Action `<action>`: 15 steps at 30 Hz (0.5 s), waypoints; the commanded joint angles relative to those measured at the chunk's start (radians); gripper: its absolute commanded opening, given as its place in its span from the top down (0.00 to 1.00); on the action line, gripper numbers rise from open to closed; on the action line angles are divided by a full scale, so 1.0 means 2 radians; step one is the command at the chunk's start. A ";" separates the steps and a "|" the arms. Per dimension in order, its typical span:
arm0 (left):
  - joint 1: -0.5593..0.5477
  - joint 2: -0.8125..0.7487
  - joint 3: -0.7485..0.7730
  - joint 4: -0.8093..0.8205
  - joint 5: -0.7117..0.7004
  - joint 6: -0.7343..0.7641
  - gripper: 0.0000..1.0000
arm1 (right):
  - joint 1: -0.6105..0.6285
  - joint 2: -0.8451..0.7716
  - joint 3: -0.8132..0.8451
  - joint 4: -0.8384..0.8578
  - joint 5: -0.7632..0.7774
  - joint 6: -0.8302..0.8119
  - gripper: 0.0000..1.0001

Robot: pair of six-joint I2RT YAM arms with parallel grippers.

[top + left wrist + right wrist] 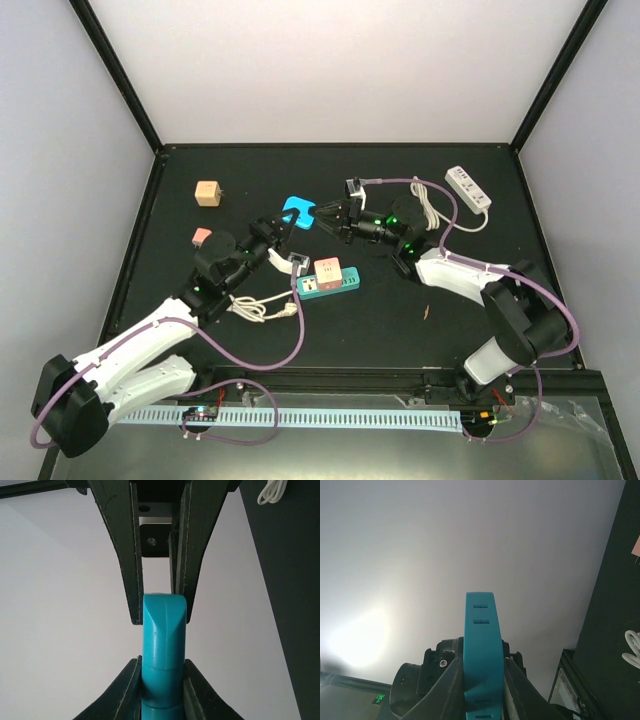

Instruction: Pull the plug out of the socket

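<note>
Nearest your left wrist camera: the blue plug-and-socket block (162, 645) is filling the gap between the left gripper (162, 682)'s own fingers (127, 687). Both are pressing on its sides, so the left gripper is clamping the block.

At the far end of that same view, the right gripper (161, 587)'s dark fingers (125, 555) are closing on the block's rounded end from the opposite side.

Right wrist view: the block (481, 645) is standing edge-on between that gripper's fingers (452, 690), slotted face showing, with the jaws squeezing it. You are looking at one continuous blue body here. There is a faint seam in the left wrist view, but I cannot tell whether the plug is parting from the socket.

From above, the block (297, 211) is sitting mid-table, toward the back. The left gripper (284, 224) is gripping it from the near left and the right gripper (322, 213) from the right. I cannot tell from this view whether it is touching the black table (400, 300).

Outward from there:
- A green power strip (338, 286) is lying just in front, with a pink adapter (327, 268) sitting on it.
- A white cable (256, 305) is lying coiled near the left arm.
- A wooden cube (208, 193) and a small pink piece (201, 237) are sitting to the left.
- A white power strip (468, 188) is lying at the back right.
</note>
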 commanded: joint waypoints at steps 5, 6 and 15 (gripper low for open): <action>-0.002 -0.025 -0.012 0.032 -0.005 0.006 0.68 | 0.006 0.008 -0.002 0.022 -0.023 0.005 0.99; -0.002 -0.028 -0.015 0.031 -0.004 0.010 0.68 | 0.003 0.008 -0.002 0.025 -0.023 0.010 0.99; -0.002 -0.031 -0.020 0.025 0.003 0.019 0.93 | 0.000 0.001 -0.006 0.017 -0.022 0.008 0.93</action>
